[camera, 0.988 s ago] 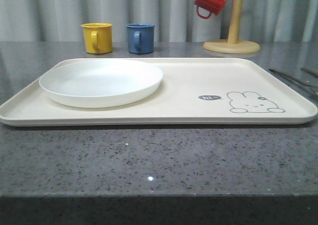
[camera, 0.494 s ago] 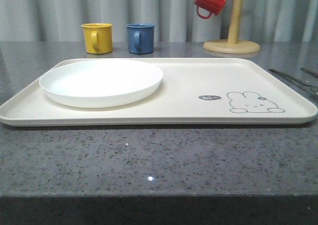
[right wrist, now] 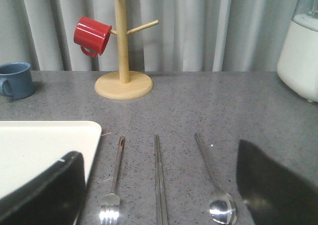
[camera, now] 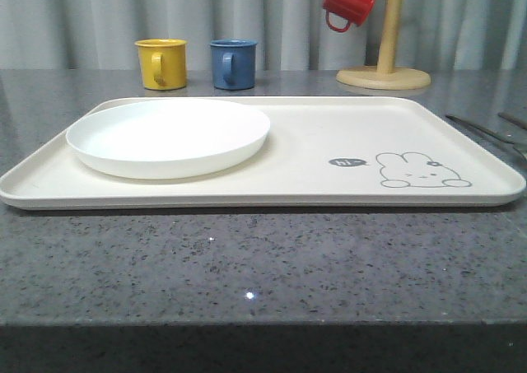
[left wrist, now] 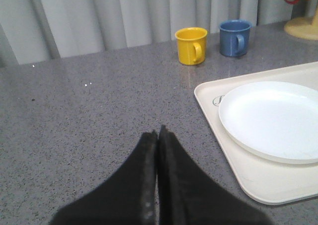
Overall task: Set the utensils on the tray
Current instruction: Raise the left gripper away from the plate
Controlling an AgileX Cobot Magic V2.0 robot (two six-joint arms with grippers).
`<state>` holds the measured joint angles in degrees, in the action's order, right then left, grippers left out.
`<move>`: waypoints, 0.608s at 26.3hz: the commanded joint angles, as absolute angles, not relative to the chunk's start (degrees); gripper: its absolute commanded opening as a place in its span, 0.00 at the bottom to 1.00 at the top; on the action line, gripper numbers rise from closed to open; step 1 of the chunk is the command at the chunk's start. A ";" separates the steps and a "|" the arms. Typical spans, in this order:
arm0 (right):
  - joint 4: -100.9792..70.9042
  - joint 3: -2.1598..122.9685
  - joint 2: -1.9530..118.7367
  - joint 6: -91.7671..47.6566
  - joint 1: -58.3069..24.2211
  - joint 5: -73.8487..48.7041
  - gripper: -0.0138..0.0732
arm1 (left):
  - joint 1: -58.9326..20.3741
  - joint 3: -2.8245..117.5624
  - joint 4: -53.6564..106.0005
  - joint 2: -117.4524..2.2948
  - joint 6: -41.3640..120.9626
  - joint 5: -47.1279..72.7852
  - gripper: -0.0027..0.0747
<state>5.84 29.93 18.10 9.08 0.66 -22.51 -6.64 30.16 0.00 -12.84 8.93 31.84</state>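
The cream tray (camera: 313, 155) with a rabbit drawing lies across the middle of the counter; its corner (right wrist: 44, 145) and edge (left wrist: 233, 160) also show in the wrist views. Three silver utensils lie on the counter to the right of the tray: a fork (right wrist: 115, 178), a pair of chopsticks (right wrist: 158, 175) and a spoon (right wrist: 213, 183); their ends (camera: 486, 130) reach the front view's right edge. My right gripper (right wrist: 159, 185) is open above them, the utensils lying between its fingers. My left gripper (left wrist: 158, 135) is shut and empty over bare counter left of the tray.
A round white plate (camera: 169, 136) sits on the tray's left half. A yellow mug (camera: 161, 62) and a blue mug (camera: 232, 62) stand behind the tray. A wooden mug tree (camera: 387, 35) holds a red mug (camera: 350, 1). A white appliance (right wrist: 300, 56) stands far right.
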 commanded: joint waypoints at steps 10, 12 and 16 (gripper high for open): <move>6.27 31.95 19.12 8.79 0.58 -17.71 0.89 | -6.42 22.70 6.95 -0.16 8.14 23.90 0.01; 6.27 31.95 19.12 8.79 0.58 -17.71 0.89 | -6.42 22.70 6.95 -0.16 8.14 24.06 0.01; 6.27 31.95 19.12 8.79 0.58 -17.71 0.89 | -6.42 22.70 6.95 -0.16 8.14 24.28 0.01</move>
<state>5.84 29.93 18.10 9.08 0.66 -22.45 -6.64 21.25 6.07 0.30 8.84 28.71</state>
